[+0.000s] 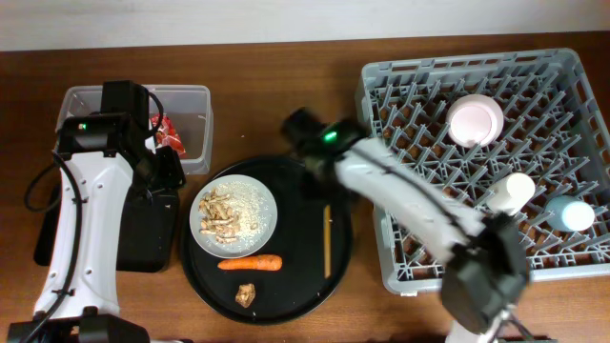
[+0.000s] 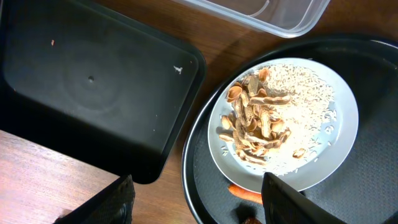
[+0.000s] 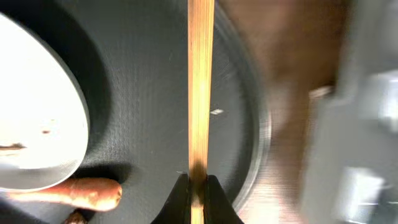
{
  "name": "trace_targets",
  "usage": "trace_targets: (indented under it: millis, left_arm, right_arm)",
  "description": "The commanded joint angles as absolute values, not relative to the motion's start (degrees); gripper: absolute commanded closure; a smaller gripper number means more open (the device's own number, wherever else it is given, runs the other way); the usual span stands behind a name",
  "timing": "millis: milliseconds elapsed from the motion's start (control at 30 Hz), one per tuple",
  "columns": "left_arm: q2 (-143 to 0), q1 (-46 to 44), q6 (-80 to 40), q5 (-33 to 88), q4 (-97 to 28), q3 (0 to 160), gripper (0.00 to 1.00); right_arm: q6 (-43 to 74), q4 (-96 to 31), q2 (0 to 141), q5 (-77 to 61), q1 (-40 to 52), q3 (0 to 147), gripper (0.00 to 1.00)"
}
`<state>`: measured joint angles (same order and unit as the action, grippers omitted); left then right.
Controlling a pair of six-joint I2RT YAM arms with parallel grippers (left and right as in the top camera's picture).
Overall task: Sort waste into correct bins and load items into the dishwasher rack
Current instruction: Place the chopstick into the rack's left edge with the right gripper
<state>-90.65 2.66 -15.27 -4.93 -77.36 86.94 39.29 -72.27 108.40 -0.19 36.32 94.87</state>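
Observation:
My right gripper (image 3: pixel 198 190) is shut on the thin wooden chopstick (image 3: pixel 201 93) over the round tray; both show in the overhead view, the gripper (image 1: pixel 319 191) and the chopstick (image 1: pixel 328 238). My left gripper (image 2: pixel 202 202) is open and empty between the flat black tray (image 2: pixel 93 87) and the white plate (image 2: pixel 336 143) of peanut scraps (image 2: pixel 255 121). The carrot (image 1: pixel 251 263) and the brown chunk (image 1: pixel 246 295) lie below the plate (image 1: pixel 265 233). The red wrapper (image 1: pixel 170 133) lies in the clear tub (image 1: pixel 195 124). The grey rack (image 1: pixel 477 162) stands right. No fork shows.
The plate, carrot and chunk are on a large round black tray (image 1: pixel 305 276). In the rack are an upturned white bowl (image 1: pixel 476 121), a white cup (image 1: pixel 515 191) and a light-blue cup (image 1: pixel 572 215). The left arm hangs over the flat black tray (image 1: pixel 148 233).

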Motion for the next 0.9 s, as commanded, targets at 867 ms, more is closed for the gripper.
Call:
trace_targets:
  millis: [867]
  left_arm:
    - [-90.85,2.79,-15.18,-4.71,-77.71,87.09,0.31]
  right_arm:
    - [7.73,-72.34,102.37,0.05,14.70,84.53,0.87]
